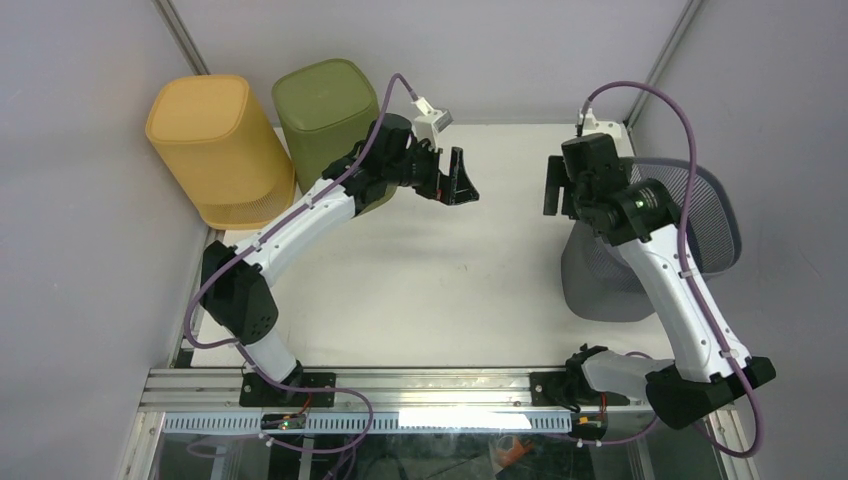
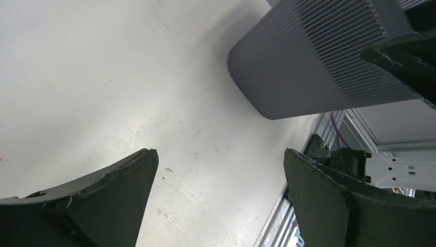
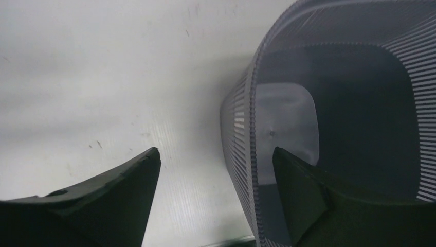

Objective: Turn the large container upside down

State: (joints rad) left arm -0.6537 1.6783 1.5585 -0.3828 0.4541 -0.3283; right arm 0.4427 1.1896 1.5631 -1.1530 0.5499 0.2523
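A large grey ribbed container (image 1: 602,285) stands upright at the table's right, partly under my right arm, its opening facing up. My right gripper (image 1: 553,187) is open at the container's back-left side. In the right wrist view the container's rim (image 3: 252,128) shows between the open fingers of the right gripper (image 3: 216,152), with the right finger in front of the opening; I cannot tell if they touch. My left gripper (image 1: 462,185) is open and empty over the table's back middle. In the left wrist view the left gripper (image 2: 220,152) faces the container (image 2: 308,62).
A yellow container (image 1: 215,150) and a green one (image 1: 325,105) stand upside down at the back left, the green one right behind my left arm. The white table (image 1: 430,290) ends at a metal rail (image 1: 420,385) in front. Grey walls enclose the sides.
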